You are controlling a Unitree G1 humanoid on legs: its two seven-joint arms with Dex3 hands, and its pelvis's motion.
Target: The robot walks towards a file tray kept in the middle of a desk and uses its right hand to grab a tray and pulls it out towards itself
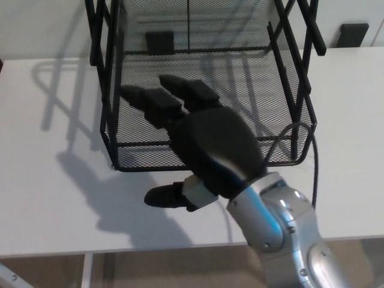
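Straddling the black mesh tray [150, 157] front rim, right hand [198, 141] fingers spread, gripping nothing.

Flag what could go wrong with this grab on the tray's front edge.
1. The right hand has two fingers over the tray front rim and the thumb below, not yet closed; it may slip off the thin wire.
2. Fingertips could snag in the mesh.
3. The wrist cable loops beside the tray's corner and could catch.
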